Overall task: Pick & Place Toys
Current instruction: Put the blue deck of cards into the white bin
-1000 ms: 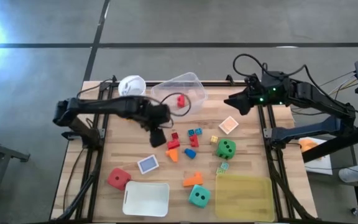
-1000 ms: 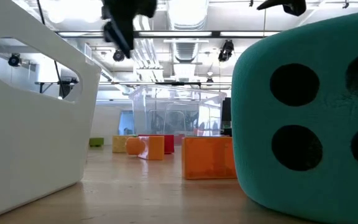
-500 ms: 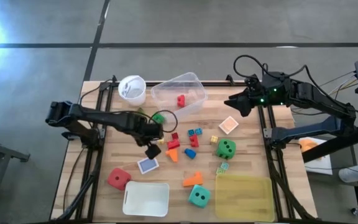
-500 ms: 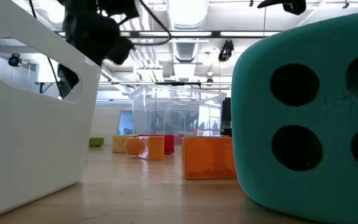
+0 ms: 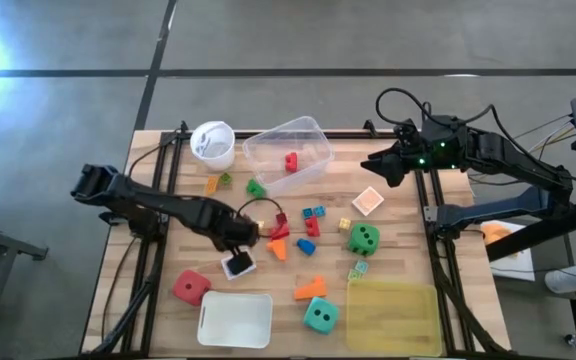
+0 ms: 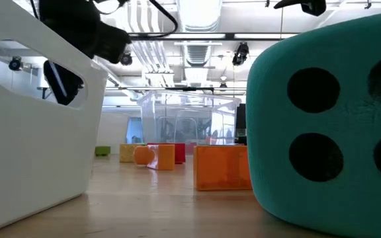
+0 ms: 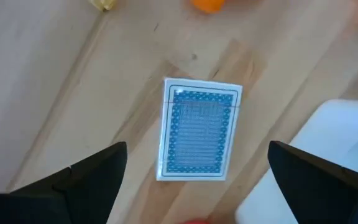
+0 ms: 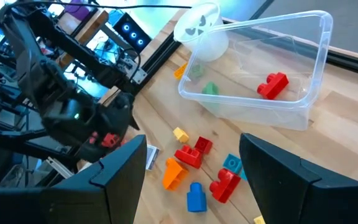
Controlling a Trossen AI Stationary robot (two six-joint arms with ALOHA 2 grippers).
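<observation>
Now the left gripper hangs low over the table with its jaws spread wide and nothing between them, poised right above the blue-patterned flat tile, which lies flat on the wood just beside the white tray. From the wrist view the tile sits squarely between the two dark fingers, so a grab looks to be the step in hand. Moving outward, the clear plastic tub at the far edge holds only one red block, so by the look of it the job has barely begun. Plenty is left: a scatter of small red, blue and orange blocks in the middle, a green block near the tub, the green die, the red die, the teal die, and a pale square tile. Over at the far right corner, the right gripper waits above the table edge, its jaws partly open and holding nothing. A flat tile could be awkward to pinch off bare wood.
</observation>
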